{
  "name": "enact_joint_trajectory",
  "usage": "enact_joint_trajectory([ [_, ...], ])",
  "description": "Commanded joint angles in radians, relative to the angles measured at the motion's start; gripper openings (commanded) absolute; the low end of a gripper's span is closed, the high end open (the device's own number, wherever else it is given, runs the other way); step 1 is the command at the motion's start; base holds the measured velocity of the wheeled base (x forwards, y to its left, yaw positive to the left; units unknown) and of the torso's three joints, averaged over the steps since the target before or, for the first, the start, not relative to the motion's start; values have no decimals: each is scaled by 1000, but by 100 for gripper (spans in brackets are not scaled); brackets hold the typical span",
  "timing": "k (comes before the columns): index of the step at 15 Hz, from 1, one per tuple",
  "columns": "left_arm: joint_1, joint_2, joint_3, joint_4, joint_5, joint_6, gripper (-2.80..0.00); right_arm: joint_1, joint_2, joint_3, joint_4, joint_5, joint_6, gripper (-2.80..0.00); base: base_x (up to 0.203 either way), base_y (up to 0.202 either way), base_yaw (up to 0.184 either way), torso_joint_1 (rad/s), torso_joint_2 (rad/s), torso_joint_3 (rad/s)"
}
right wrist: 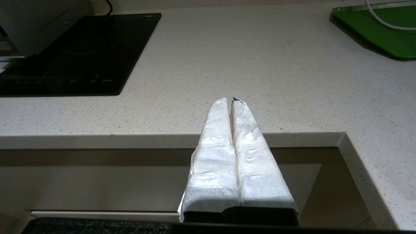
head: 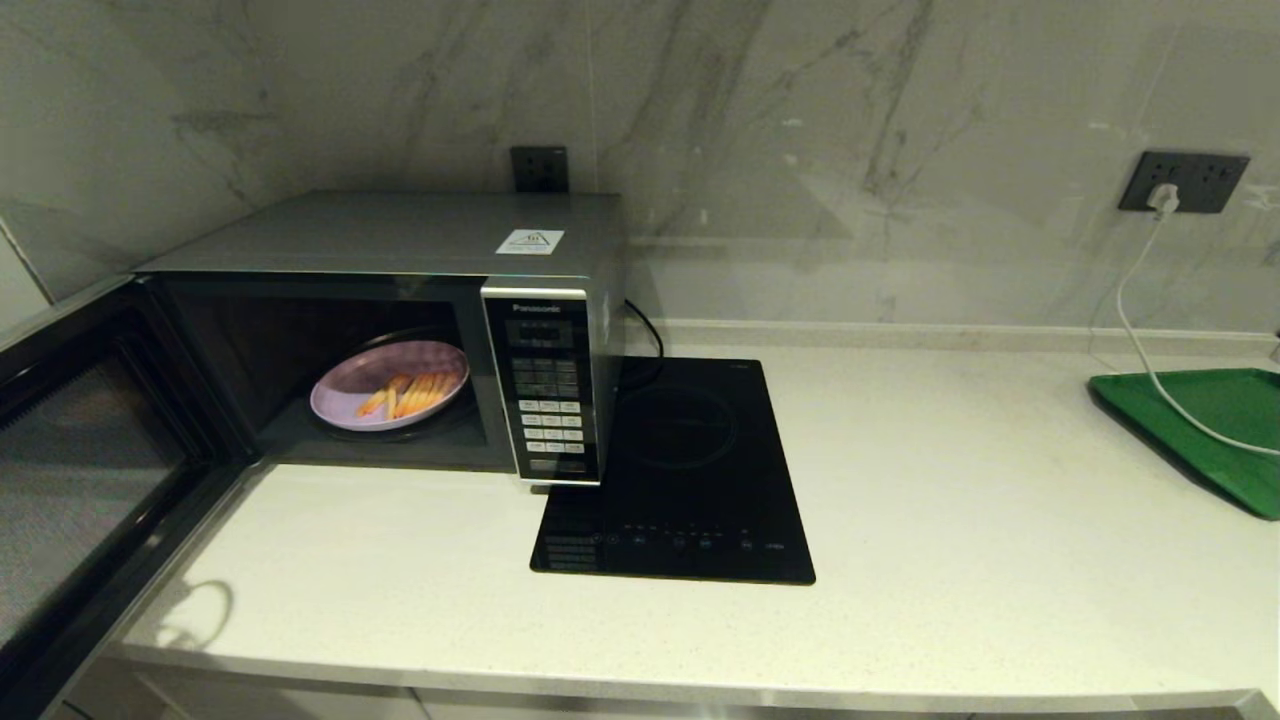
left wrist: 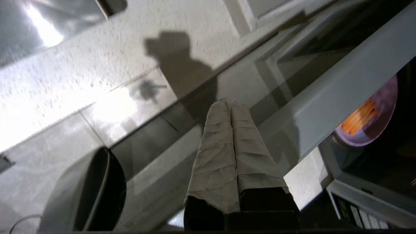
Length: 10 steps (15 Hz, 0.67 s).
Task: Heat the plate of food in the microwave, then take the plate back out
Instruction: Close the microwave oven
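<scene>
The silver-grey microwave [head: 400, 240] stands at the back left of the counter with its dark glass door [head: 90, 470] swung wide open toward me. Inside, on the turntable, lies the lilac plate of food [head: 390, 385] with orange-yellow fries. The left wrist view catches the plate [left wrist: 373, 120] in the cavity past the door's edge. My left gripper [left wrist: 227, 103] is shut and holds nothing; its cloth-wrapped fingers hover by the open door. My right gripper [right wrist: 231, 100] is shut and empty, hanging just off the counter's front edge. Neither arm shows in the head view.
A flat black hob [head: 680, 470] lies right of the microwave. A green tray [head: 1210, 430] sits at the far right with a white cable [head: 1140, 300] running over it from a wall socket [head: 1185, 182]. A cabinet front [right wrist: 97, 178] lies under the counter edge.
</scene>
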<state>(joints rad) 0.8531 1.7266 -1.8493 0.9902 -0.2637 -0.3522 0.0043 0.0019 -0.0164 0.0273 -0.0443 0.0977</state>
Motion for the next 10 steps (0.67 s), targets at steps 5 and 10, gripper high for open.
enact_joint_trajectory([
  [5, -208, -51, 147, 1, 96, -22, -280, 0, 0, 1, 0, 0, 1, -280, 0, 0, 0, 0, 0, 0],
  [10, -704, -116, 262, -151, 358, -253, -280, 0, 0, 0, 0, 0, 1, -280, 0, 0, 0, 0, 0, 0],
])
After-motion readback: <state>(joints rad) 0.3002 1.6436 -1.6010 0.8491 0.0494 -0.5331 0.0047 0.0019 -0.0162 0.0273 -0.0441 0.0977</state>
